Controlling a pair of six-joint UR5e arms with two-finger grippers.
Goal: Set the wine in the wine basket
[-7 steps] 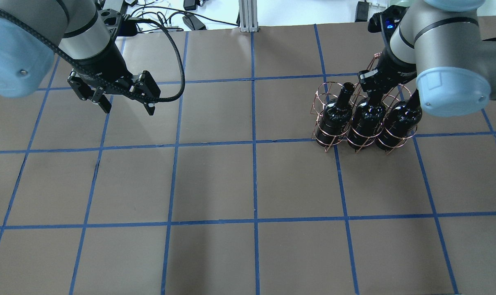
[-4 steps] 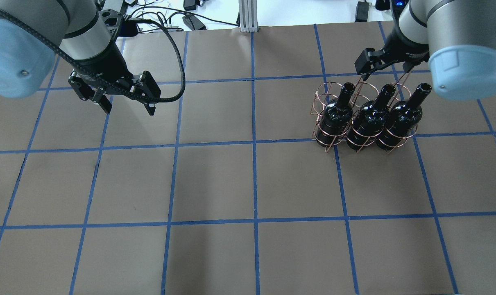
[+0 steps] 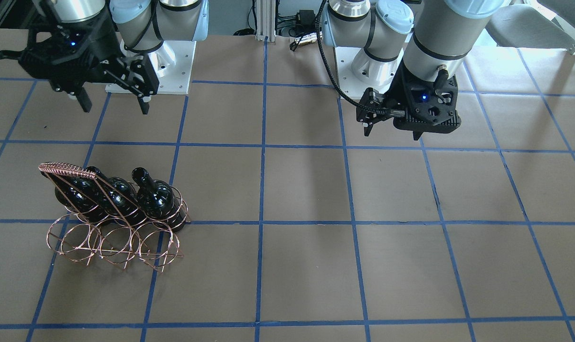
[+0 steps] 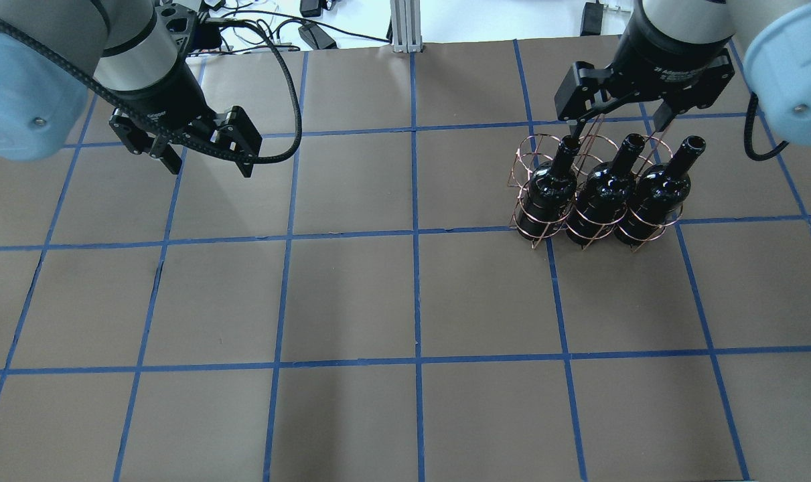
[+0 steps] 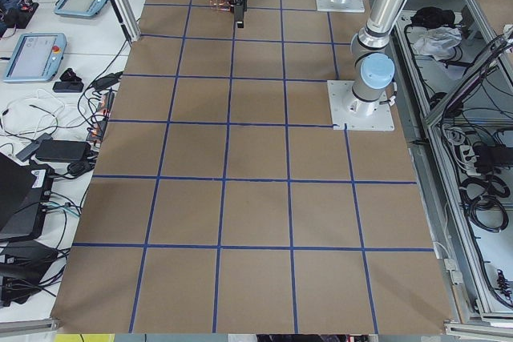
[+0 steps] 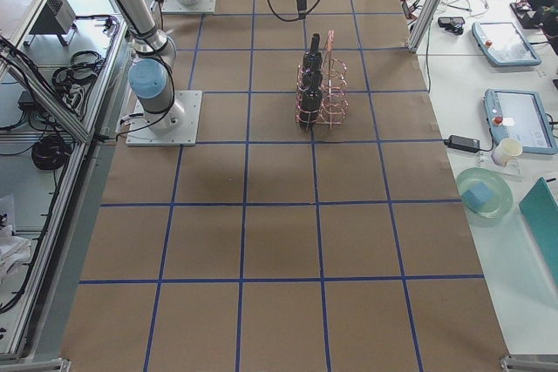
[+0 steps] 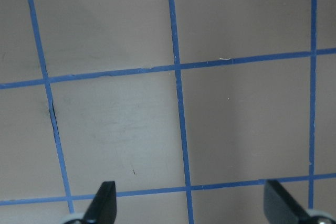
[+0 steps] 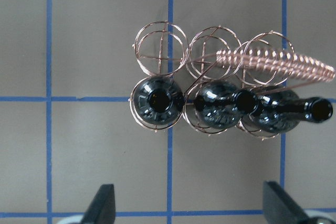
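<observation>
Three glossy black wine bottles stand upright side by side in one row of the copper wire basket (image 4: 520, 224): the left one (image 4: 551, 189), the middle one (image 4: 605, 192) and the right one (image 4: 654, 194). The basket's other row of rings is empty. My right gripper (image 4: 617, 122) is open and empty, above the basket and clear of the bottle necks. In the right wrist view the bottles (image 8: 156, 99) and the woven handle (image 8: 273, 61) lie below the open gripper (image 8: 191, 208). My left gripper (image 4: 211, 169) is open and empty over bare table at the far left.
The table is brown paper with a blue tape grid (image 4: 415, 231). Cables and an aluminium post (image 4: 404, 27) sit beyond the back edge. Both arm bases (image 3: 173, 61) stand at the robot's side. In the front view the basket (image 3: 66, 168) is at the left.
My right gripper was at the middle bottle's neck a second ago; it has since risen away from it and now hangs open above the basket. The left gripper shifted slightly back.
</observation>
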